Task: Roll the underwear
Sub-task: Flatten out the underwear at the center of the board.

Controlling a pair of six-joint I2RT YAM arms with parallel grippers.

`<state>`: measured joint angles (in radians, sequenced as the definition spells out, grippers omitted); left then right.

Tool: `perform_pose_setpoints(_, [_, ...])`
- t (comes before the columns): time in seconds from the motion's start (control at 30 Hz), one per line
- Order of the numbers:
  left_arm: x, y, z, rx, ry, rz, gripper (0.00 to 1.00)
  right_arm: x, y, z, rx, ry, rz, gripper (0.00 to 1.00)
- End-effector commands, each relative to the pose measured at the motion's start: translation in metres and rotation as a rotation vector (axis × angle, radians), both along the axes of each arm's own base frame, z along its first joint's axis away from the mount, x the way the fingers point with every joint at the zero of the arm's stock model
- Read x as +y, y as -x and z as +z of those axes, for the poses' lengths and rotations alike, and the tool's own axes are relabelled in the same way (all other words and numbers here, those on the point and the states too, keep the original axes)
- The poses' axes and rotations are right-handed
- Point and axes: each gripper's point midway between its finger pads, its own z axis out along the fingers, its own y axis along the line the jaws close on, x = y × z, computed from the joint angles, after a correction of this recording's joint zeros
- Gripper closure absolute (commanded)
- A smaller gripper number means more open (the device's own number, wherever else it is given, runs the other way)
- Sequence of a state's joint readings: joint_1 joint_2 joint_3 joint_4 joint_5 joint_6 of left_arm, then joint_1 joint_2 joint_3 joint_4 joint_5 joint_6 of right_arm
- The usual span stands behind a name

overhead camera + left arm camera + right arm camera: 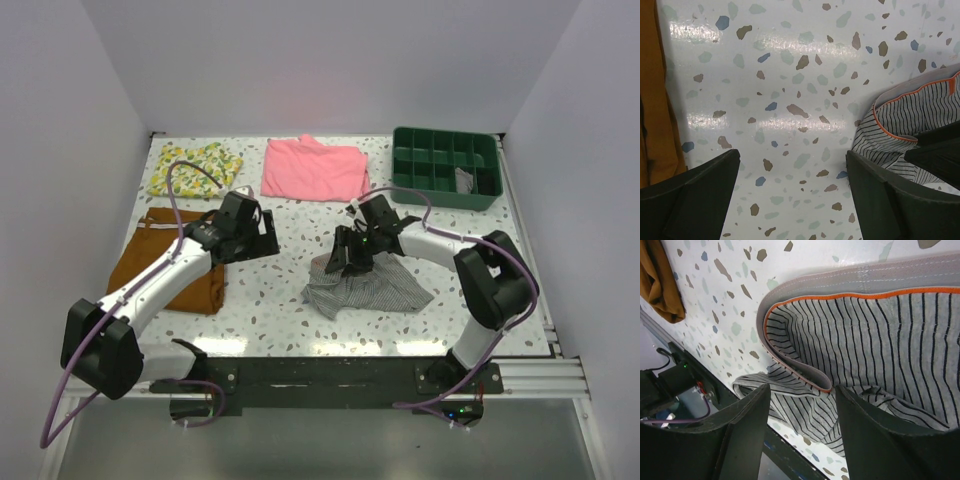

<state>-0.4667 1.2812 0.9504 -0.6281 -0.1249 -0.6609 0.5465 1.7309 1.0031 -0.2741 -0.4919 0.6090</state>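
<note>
- the underwear lies crumpled on the table, right of centre and towards the near edge; it is grey with fine dark stripes, and its waistband is edged with a thin orange line
- the right hand is down at the garment's far left corner; in the right wrist view its fingers stand apart, astride a doubled-over loop of the waistband; the cloth lies loose between them, not pinched
- the left hand hangs over bare table between the rust-brown shorts and the underwear, touching neither; its jaws are spread wide with nothing in them
- in the left wrist view the shorts show at the left edge and the striped waistband at the right
- along the far side lie a lemon-print cloth, a pink folded garment and a green compartment tray; one right-hand compartment holds something small and pale, too small to tell
</note>
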Motion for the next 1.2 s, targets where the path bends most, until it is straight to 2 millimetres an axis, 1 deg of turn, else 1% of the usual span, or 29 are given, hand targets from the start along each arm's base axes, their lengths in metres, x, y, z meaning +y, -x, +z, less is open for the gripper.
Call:
perform_pose_setpoints(0.0, [-0.002,-0.003,-0.001,-0.008,0.008,-0.01,0.08,0.008,0.001,-0.001,0.025,-0.064,-0.008,0.45])
perform_pose_setpoints(0.1, [-0.002,-0.002,-0.003,-0.005,0.009,-0.01,0.08,0.009,0.002,-0.001,0.023,-0.073,-0.006,0.51])
perform_pose_setpoints(0.13, [-0.002,-0.003,-0.002,-0.008,0.012,-0.011,0.08,0.009,0.001,0.0,0.021,-0.076,-0.006,0.58])
perform_pose_setpoints(0.2, [-0.002,-0.003,-0.003,-0.007,0.012,-0.009,0.08,0.012,0.0,0.003,0.017,-0.093,-0.001,0.67])
perform_pose_setpoints(0.23, [-0.003,-0.003,-0.002,-0.009,0.013,-0.012,0.08,0.013,-0.001,0.005,0.012,-0.097,0.0,0.76])
perform_pose_setpoints(0.3, [-0.002,-0.003,-0.002,-0.01,0.009,-0.009,0.08,0.017,-0.004,0.013,-0.008,-0.127,0.009,0.83])
perform_pose_setpoints(0.37, [0.0,-0.003,-0.001,-0.014,0.006,0.002,0.08,0.021,-0.006,0.02,-0.023,-0.147,0.02,0.85])
perform_pose_setpoints(0.43, [-0.001,-0.002,0.0,-0.016,0.028,0.026,0.08,0.026,-0.005,0.027,-0.031,-0.164,0.033,0.85])
perform_pose_setpoints(0.47, [-0.001,0.002,-0.004,-0.009,0.037,0.029,0.08,0.031,-0.004,0.03,-0.042,-0.169,0.047,0.85])
perform_pose_setpoints(0.53, [0.0,0.002,-0.001,-0.03,0.056,0.052,0.08,0.038,-0.002,0.029,-0.033,-0.171,0.065,0.85])
perform_pose_setpoints(0.57, [0.002,0.003,-0.002,-0.033,0.05,0.057,0.08,0.046,-0.001,0.033,-0.037,-0.181,0.083,0.86])
perform_pose_setpoints(0.6, [0.005,0.004,0.001,-0.04,0.042,0.064,0.08,0.05,-0.001,0.03,-0.028,-0.178,0.087,0.86])
perform_pose_setpoints(0.63, [0.01,0.003,0.002,-0.044,0.018,0.079,0.07,0.058,0.004,0.031,-0.022,-0.186,0.105,0.86])
perform_pose_setpoints(0.7, [0.016,0.004,0.007,-0.048,-0.005,0.092,0.07,0.072,0.003,0.038,-0.032,-0.204,0.127,0.85])
perform_pose_setpoints(0.73, [0.02,0.003,0.008,-0.055,-0.022,0.099,0.07,0.079,0.007,0.034,-0.021,-0.2,0.139,0.85])
perform_pose_setpoints(0.77, [0.022,0.003,0.01,-0.06,-0.027,0.107,0.07,0.087,0.005,0.04,-0.032,-0.211,0.148,0.84])
perform_pose_setpoints(0.8, [0.024,0.005,0.012,-0.061,-0.032,0.113,0.07,0.092,0.006,0.04,-0.03,-0.215,0.155,0.83])
perform_pose_setpoints(0.87, [0.028,0.006,0.014,-0.07,-0.039,0.13,0.07,0.106,0.007,0.037,-0.013,-0.225,0.174,0.81])
perform_pose_setpoints(0.97, [0.031,0.008,0.019,-0.092,-0.029,0.145,0.06,0.119,0.007,0.029,0.009,-0.233,0.193,0.76])
perform_pose_setpoints(1.0, [0.031,0.009,0.021,-0.103,-0.024,0.143,0.06,0.122,0.006,0.031,0.005,-0.249,0.2,0.69])
perform_pose_setpoints(1.07, [0.032,0.012,0.018,-0.095,-0.023,0.148,0.05,0.127,0.002,0.031,0.008,-0.254,0.203,0.65])
perform_pose_setpoints(1.1, [0.032,0.013,0.018,-0.095,-0.022,0.148,0.05,0.128,0.002,0.033,0.012,-0.261,0.21,0.6])
perform_pose_setpoints(1.17, [0.032,0.016,0.014,-0.085,-0.018,0.145,0.05,0.129,-0.002,0.04,-0.007,-0.263,0.212,0.57])
